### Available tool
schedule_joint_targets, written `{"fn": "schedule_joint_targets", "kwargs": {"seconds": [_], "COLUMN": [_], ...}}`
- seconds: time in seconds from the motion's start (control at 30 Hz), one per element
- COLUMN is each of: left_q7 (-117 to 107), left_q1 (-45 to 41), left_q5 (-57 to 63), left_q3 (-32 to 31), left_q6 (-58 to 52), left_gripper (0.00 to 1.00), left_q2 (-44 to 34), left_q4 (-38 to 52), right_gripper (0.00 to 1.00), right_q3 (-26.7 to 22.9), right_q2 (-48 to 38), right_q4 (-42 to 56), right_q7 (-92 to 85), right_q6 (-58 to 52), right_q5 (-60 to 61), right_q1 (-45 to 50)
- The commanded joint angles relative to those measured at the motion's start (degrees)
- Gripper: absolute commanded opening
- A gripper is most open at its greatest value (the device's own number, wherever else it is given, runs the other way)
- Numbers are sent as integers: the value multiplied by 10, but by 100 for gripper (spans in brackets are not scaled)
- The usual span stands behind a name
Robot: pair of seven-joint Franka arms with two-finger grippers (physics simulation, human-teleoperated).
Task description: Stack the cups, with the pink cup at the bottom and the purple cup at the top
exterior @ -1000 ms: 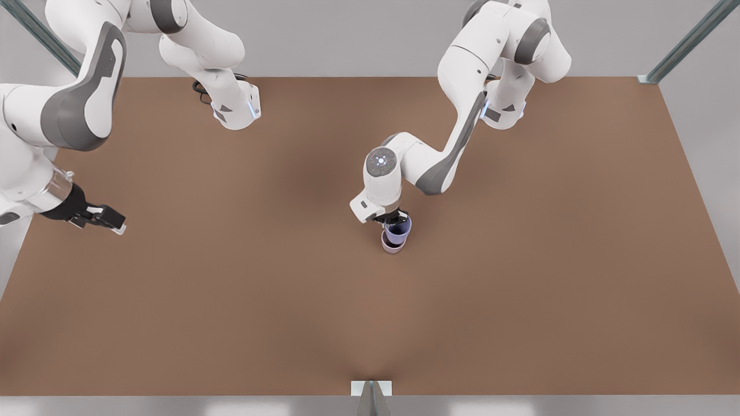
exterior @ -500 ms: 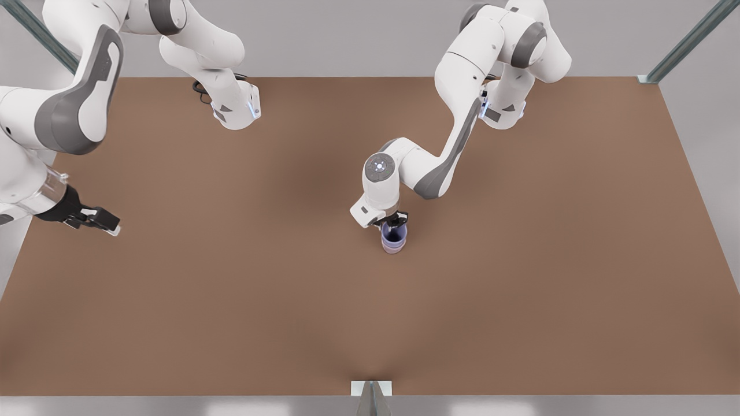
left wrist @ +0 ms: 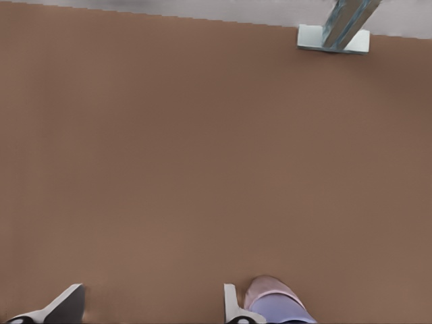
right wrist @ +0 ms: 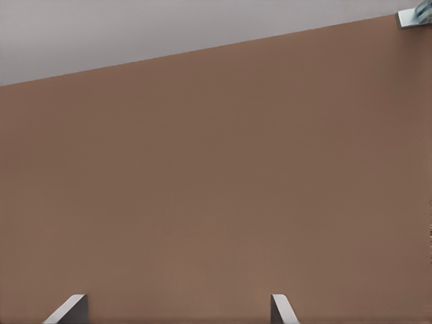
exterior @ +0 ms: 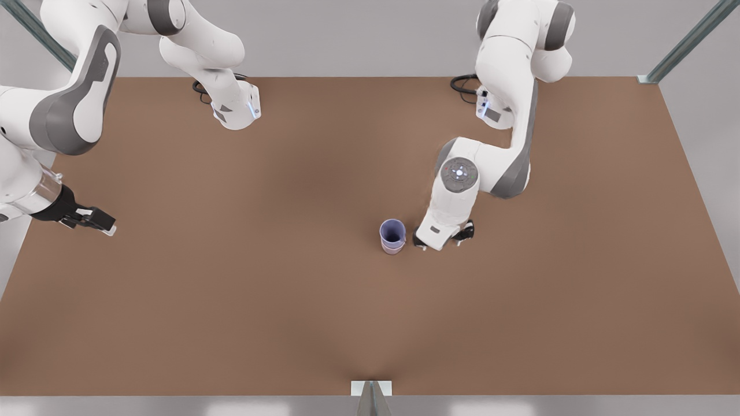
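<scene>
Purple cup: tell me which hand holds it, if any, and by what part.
Neither. The purple cup sits nested in the pink cup; the left hand is open beside it. The right hand waits open, far off.

Front view: high, steep downward look over whole matte brown tabletop (exterior: pixel 243 300), both arm bases at far edge, grey metal post bracket (exterior: pixel 371 388) at near edge.

Left wrist view: low over same tabletop, close, facing that bracket (left wrist: pixel 334 38); own pale fingertips (left wrist: pixel 233 307) at frame edge, just beside stacked cups, periwinkle-purple tumbler (left wrist: pixel 280 312) seated in pale pink-mauve one (left wrist: pixel 268 287). Shared with front view: cups (exterior: pixel 392 236), bracket.

Right wrist view: low, oblique across bare tabletop (right wrist: pixel 216 189) toward grey wall; corner fitting (right wrist: pixel 415 17) at frame edge.
</scene>
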Motion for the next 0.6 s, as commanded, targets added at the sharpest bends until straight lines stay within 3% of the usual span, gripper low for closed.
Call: {"fn": "schedule_joint_targets", "kwargs": {"seconds": [0.0, 0.07, 0.13, 0.2, 0.3, 0.57], "left_q7": [331, 346, 346, 346, 348, 352], "left_q1": [1, 26, 195, 351, 477, 485], "left_q5": [-73, -67, 28, 120, 136, 173], "left_q3": [70, 86, -95, -285, -409, -428], "left_q6": [-117, -157, -180, -188, -183, -165], "left_gripper": [100, 100, 100, 100, 100, 100], "left_q2": [-10, -65, -140, -169, -188, -175], "left_q4": [0, -1, -1, 0, 1, -4], "right_gripper": [100, 100, 100, 100, 100, 100], "right_q3": [-1, 0, -1, -1, -1, -1], "right_q2": [0, 0, 0, 0, 0, 4], "right_q4": [0, 0, 0, 0, 0, 1], "right_q7": [-2, -2, -2, -2, -6, -3], "right_q6": [-1, -1, -1, 1, 3, 7], "right_q5": [0, 1, 1, 2, 0, 1], "right_q1": [-3, 0, -5, -12, -13, -12]}}
